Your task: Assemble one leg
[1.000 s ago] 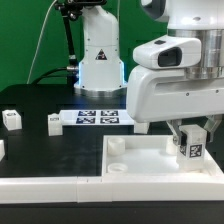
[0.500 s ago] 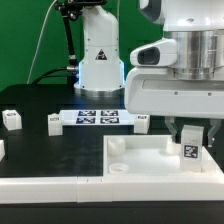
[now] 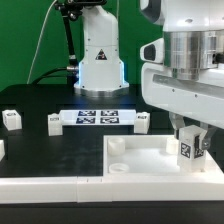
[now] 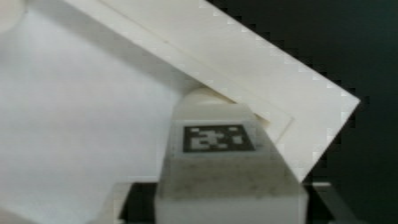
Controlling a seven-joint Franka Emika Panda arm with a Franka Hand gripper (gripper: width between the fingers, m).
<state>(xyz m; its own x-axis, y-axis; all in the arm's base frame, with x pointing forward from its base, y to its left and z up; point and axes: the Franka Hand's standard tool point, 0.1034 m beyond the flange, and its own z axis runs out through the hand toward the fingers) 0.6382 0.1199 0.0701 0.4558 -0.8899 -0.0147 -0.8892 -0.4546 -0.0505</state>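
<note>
My gripper (image 3: 192,143) is shut on a white leg (image 3: 191,149) with a black-and-white tag on its side. It holds the leg upright over the corner of the large white square tabletop panel (image 3: 150,158) at the exterior view's right. In the wrist view the leg (image 4: 221,150) stands between the two dark fingers (image 4: 148,203), its far end at the panel's corner (image 4: 267,85). Whether the leg's end sits in the corner hole is hidden. Three more legs lie on the table: one (image 3: 12,120), another (image 3: 54,122), and a third (image 3: 143,122).
The marker board (image 3: 97,118) lies behind the panel, in front of the white robot base (image 3: 99,60). A round hole (image 3: 116,147) shows in the panel's corner at the exterior view's left. A white rail (image 3: 45,188) runs along the table's front edge.
The wrist has turned about its upright axis while the gripper stays on the leg at the panel's corner. The leg's tag has shifted a little. Nothing else has moved.
</note>
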